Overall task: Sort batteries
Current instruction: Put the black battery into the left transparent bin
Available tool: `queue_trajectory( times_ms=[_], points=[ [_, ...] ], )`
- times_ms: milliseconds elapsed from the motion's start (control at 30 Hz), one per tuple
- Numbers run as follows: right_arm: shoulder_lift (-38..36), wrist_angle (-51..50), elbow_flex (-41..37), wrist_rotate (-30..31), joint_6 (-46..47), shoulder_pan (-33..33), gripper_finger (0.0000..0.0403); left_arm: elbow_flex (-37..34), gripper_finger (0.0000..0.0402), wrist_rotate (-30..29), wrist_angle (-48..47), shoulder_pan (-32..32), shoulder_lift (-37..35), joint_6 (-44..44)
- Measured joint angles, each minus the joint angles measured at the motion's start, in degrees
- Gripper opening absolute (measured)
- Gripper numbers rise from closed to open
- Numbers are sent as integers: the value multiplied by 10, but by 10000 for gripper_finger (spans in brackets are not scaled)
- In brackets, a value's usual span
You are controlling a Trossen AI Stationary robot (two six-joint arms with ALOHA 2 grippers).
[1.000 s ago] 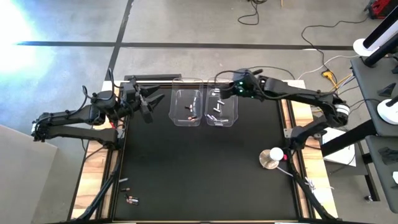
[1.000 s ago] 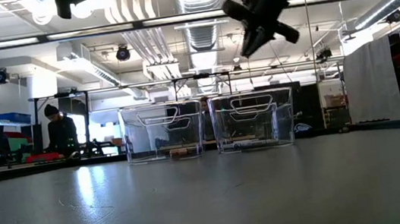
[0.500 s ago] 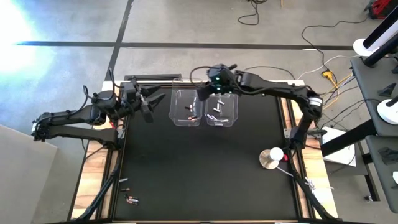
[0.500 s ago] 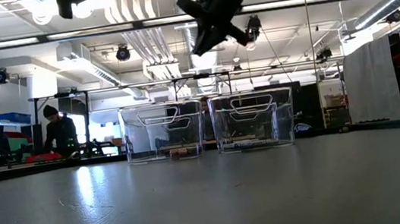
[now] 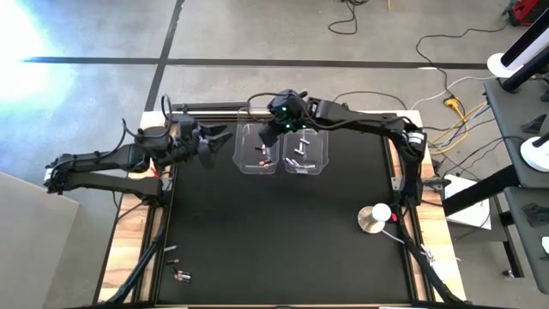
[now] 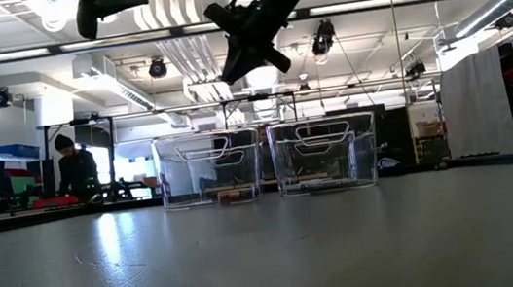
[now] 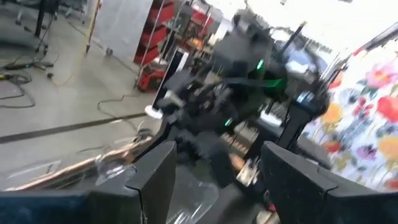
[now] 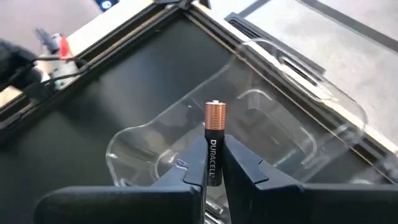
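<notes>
The right gripper (image 8: 214,171) pinches one dark battery (image 8: 214,140) with a copper top, and the battery stands straight out from the fingertips, copper end away from the arm. Right under it, a little farther on, is the left clear bin (image 5: 257,148), which sits near the far edge of the black mat (image 5: 274,232), just beside the right clear bin (image 5: 307,151). The left clear bin already has a few small dark cells inside, so the drop likely goes straight down into it. The right gripper hangs well above the rim, as the low view shows. The left gripper (image 5: 221,136) is nearby, off to that bin's left, with its fingers spread wide and nothing in them. A few loose batteries (image 5: 176,264) lie at the mat's near left corner.
</notes>
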Motion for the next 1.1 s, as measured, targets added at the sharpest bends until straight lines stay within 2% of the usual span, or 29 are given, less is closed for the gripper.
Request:
queue_trajectory(
  times_ms=[100, 267, 433, 600, 733, 1100],
  points=[
    [6, -3, 11, -7, -25, 2, 24, 0, 213, 9, -29, 2, -10, 20],
    [14, -1, 11, -18, -55, 2, 24, 0, 213, -32, -100, 2, -15, -20],
    [47, 1, 10, -27, -74, -1, 24, 0, 213, 9, -105, 5, -10, -16],
    [105, -3, 26, -56, -81, -2, 24, 0, 213, 12, -104, 9, -11, -17],
    [154, -17, 79, -76, -104, -2, 24, 0, 213, 13, -99, 9, -16, -31],
    [298, -120, 265, -163, -244, -37, 24, 0, 213, 24, -90, 9, -64, -29]
  ],
)
